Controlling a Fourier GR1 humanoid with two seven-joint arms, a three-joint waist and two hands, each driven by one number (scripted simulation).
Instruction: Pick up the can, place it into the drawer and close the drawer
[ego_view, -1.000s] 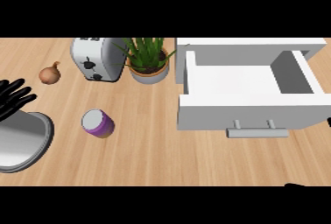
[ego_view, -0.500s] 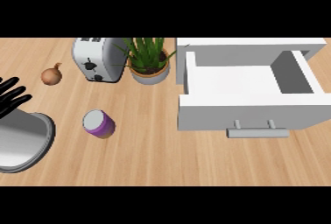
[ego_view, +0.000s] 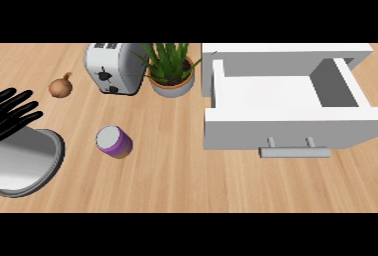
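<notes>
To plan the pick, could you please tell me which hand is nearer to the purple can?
Left. The left hand rests open at the view's left edge, up and left of the can, not touching it. The right hand is out of view.

The can is purple with a pale silvery top — the drawer is white, its handle grey. The counter shows light wood grain; the onion is brown, the plant green, the left hand black.

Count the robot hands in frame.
1. The left hand shows at the view's left edge, fingers straight, above a grey object. The right hand is outside the view, so it can't be counted here.
</notes>
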